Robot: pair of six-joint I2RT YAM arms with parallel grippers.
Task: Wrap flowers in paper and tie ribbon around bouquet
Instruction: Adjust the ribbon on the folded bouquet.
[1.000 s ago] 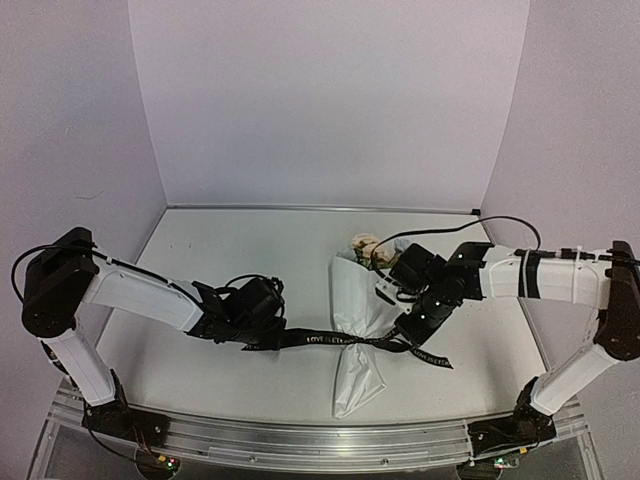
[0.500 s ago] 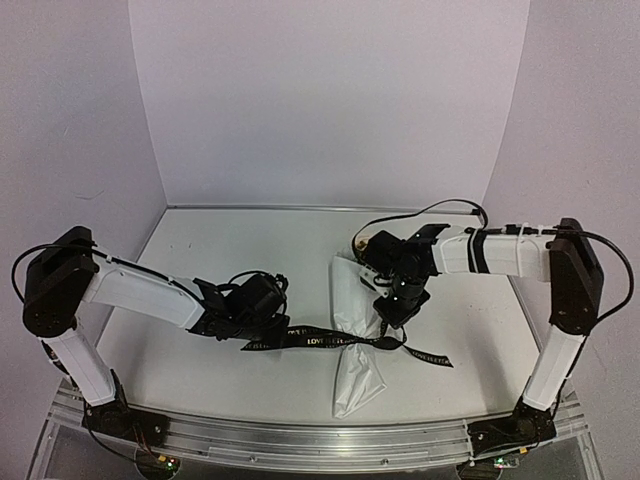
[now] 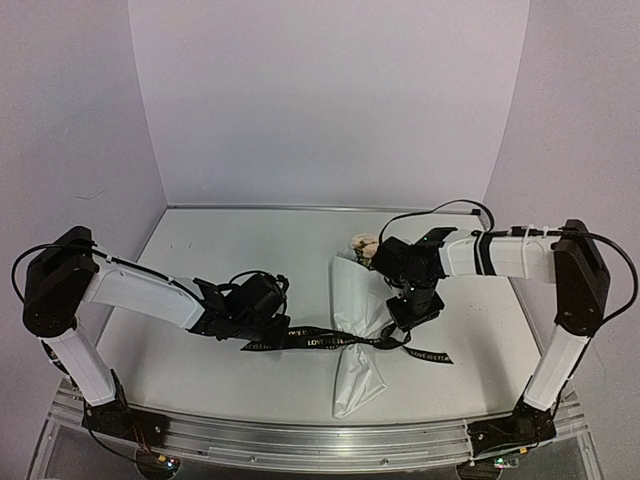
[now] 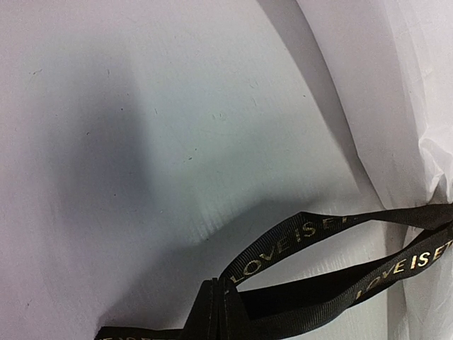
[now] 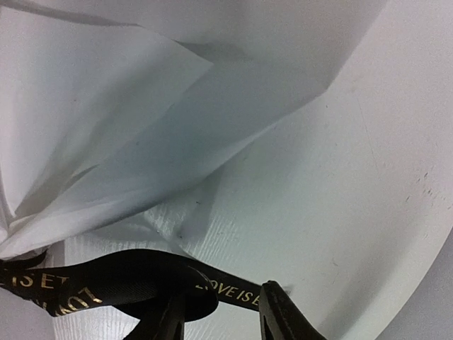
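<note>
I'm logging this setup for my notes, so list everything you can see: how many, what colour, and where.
flowers: one small bunch, peach blooms showing, at the far end of the paper.
paper: one, white, a cone lying right of centre, narrow end toward the near edge.
ribbon: one, black with pale lettering, across the cone's neck.
table: one, white, under everything.
backdrop: pale lilac, on three sides.
rail: one, silver, along the near edge.
left arm: one, white and black, left side.
right arm: one, white and black, right side.
left gripper: one, black, shut on the ribbon's left end.
right gripper: one, black, open over the ribbon's right part.
</note>
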